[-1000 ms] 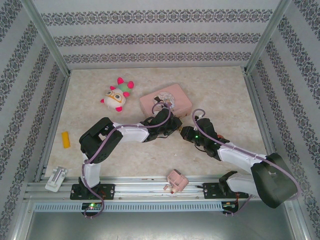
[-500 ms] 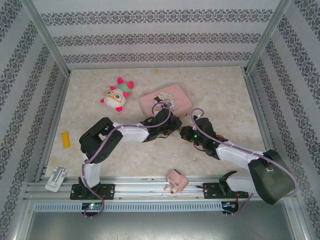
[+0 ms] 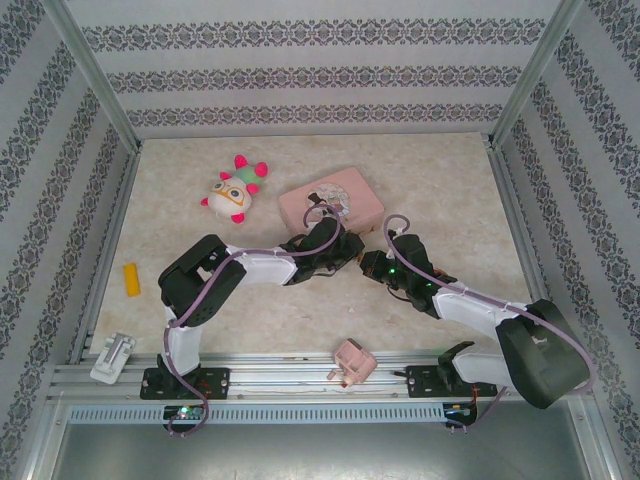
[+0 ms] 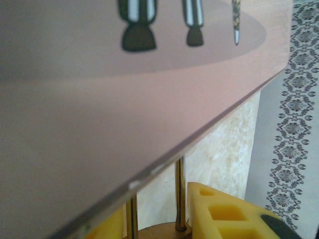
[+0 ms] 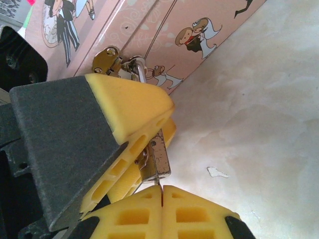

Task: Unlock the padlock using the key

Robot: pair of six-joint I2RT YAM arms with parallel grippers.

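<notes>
Padlock (image 5: 158, 158): it hangs by its shackle (image 4: 179, 194) from the clasp of the pink tin (image 5: 199, 20), with its body clamped between the narrowly parted fingers of the left gripper (image 4: 159, 228). The right gripper (image 5: 162, 193) is pressed fully shut on the key (image 5: 160, 185), whose tip appears to be at the lock's underside. Risks: the thin, flat key may pivot in the soft yellow pads or miss the keyway. A push could swing the smooth brass body on its slim steel loop, or slide the glossy tin across the marbled table (image 5: 264, 124).
</notes>
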